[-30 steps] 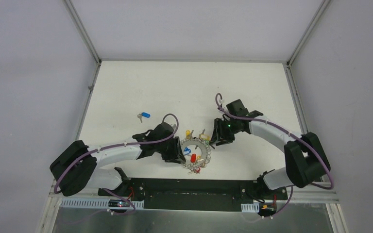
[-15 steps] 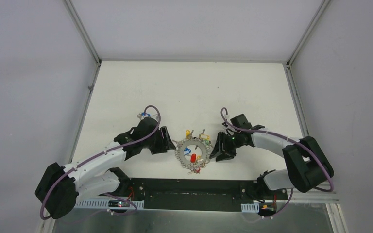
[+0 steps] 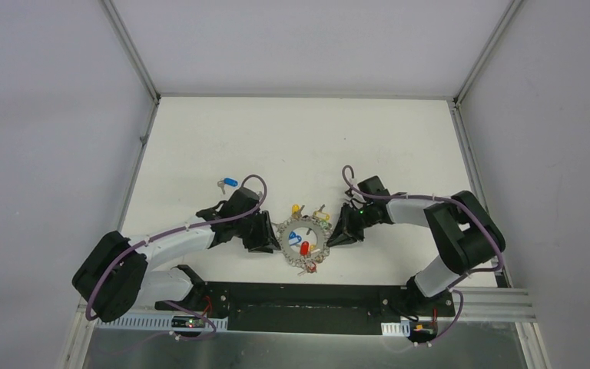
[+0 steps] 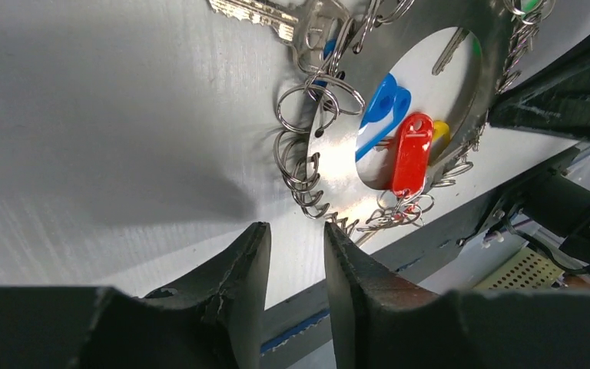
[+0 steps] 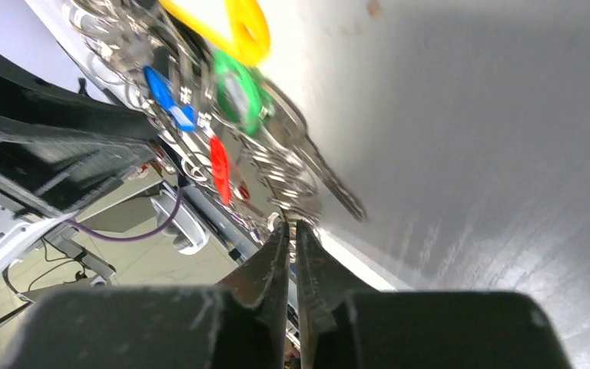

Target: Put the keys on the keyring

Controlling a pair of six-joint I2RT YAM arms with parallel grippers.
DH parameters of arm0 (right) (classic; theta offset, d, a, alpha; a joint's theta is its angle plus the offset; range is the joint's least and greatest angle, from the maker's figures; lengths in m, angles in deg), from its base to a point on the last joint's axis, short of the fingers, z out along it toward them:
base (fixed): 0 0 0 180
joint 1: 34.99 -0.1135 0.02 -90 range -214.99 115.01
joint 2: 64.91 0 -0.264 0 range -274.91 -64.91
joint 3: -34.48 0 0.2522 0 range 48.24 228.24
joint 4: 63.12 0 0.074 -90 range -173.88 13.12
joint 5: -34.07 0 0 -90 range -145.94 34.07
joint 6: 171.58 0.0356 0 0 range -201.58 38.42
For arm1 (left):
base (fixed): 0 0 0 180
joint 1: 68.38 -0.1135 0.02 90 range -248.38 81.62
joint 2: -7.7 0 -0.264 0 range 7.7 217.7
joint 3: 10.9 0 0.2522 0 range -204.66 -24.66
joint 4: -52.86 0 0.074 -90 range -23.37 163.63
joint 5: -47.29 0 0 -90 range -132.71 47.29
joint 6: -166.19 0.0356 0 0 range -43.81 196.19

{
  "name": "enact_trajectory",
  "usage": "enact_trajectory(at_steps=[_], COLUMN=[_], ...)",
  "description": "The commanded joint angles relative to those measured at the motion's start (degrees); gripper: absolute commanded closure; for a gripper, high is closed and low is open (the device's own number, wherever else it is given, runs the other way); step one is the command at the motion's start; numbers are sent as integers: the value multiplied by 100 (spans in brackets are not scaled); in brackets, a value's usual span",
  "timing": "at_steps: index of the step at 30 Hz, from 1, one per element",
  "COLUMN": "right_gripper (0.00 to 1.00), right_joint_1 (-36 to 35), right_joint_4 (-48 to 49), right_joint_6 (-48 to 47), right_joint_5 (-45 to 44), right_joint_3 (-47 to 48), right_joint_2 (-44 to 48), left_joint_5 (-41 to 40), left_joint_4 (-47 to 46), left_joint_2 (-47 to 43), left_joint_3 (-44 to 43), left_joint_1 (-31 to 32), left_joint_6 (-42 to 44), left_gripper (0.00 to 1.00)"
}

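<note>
The keyring (image 3: pixel 305 238), a silvery loop strung with red, blue, green and yellow tagged keys, lies on the white table between both grippers. My left gripper (image 3: pixel 266 235) sits just left of it, open; in the left wrist view its tips (image 4: pixel 296 228) are a short way from the keyring's (image 4: pixel 336 157) coiled edge, nothing between them. My right gripper (image 3: pixel 341 231) is at the ring's right edge; in the right wrist view it (image 5: pixel 290 225) is pinched on the keyring's (image 5: pixel 284 181) metal rim. A loose blue-tagged key (image 3: pixel 228 184) lies behind the left arm.
The black base rail (image 3: pixel 307 296) runs along the near table edge, close below the ring. White walls enclose the table on three sides. The left arm's purple cable (image 3: pixel 255 184) loops beside the loose key.
The left gripper pulled back from the ring's left edge, then came close again. The right gripper slid in to the ring's right edge and its jaws closed down.
</note>
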Motion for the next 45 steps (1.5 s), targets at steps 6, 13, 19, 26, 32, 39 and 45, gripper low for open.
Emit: enact_trajectory(at_steps=[6,13,19,26,32,39,45], right_gripper=[100,100,86,57,57,62,82], right_joint_1=[567,1073,1135,1088,755,60,-31], right_joint_4=[-23,-956,-1294,-867,-462,60,139], right_joint_6=[-448,-1098,-1368,-1196,-770,-259,-281], right_joint_5=[206,112,96,203,303,129,60], right_joint_3=[792,1726,1694,764,190,-118,59], right_joint_2=[-284,-343,-136,376,493,362,11], left_joint_5=[38,-7,-238,-702,-292,50,576], left_joint_4=[-1123,-1365,-1366,-190,-116,-115,-731], left_joint_2=[328,884,445,-656,-1351,-547,405], left_joint_3=[91,-367,-357,19,323,-104,-358], left_joint_1=[724,1206,1208,700,-160,-443,-437], left_joint_6=[-586,-458,-295,-199,2,412,432], left_gripper=[70,69,66,55,51,51,58])
